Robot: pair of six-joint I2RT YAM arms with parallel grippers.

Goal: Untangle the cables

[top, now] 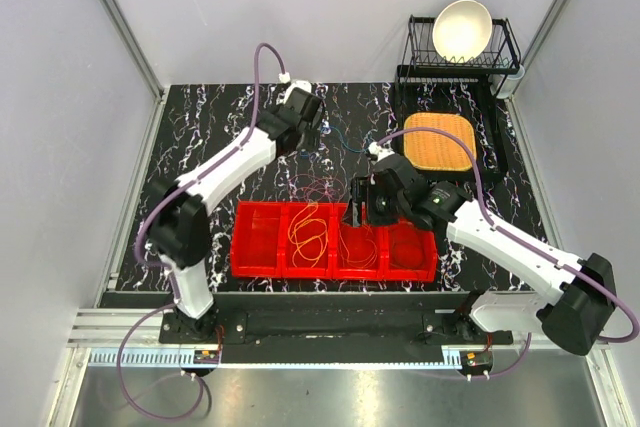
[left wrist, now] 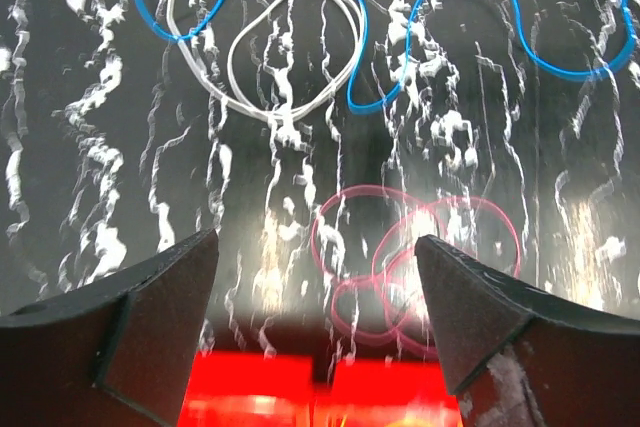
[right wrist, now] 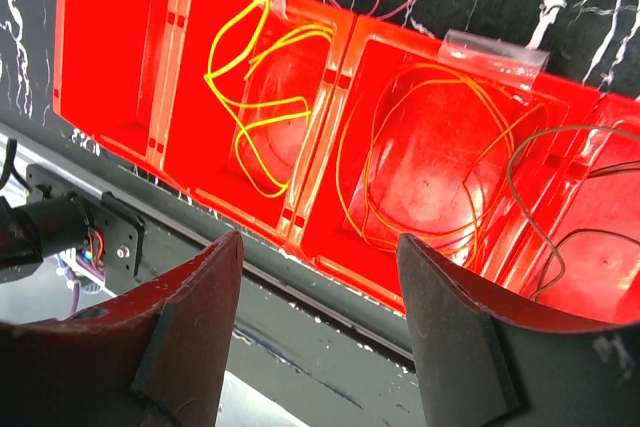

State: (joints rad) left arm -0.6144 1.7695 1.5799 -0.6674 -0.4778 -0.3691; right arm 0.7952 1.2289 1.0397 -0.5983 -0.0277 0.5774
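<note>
A long red plastic tray [right wrist: 110,47] with four compartments lies near the front edge of the black, white-veined desk [left wrist: 100,147]. Counting from its left end, the second compartment holds a thin yellow cable [right wrist: 236,47] in loose loops, the third a coiled orange cable [right wrist: 440,237], and the fourth a dark brownish cable [right wrist: 545,247].

The right pincer [right wrist: 320,317] hangs over the tray, its jaws spread wide and gripping nothing. Beyond the tray, three more cables lie on the bare desk: a looped white cable [left wrist: 285,119], a wavy blue cable [left wrist: 360,105] crossing it, and a pinkish-red cable [left wrist: 318,232] in small rings close to the tray. The left pincer [left wrist: 315,297] hovers above these, also wide and holding nothing.
</note>
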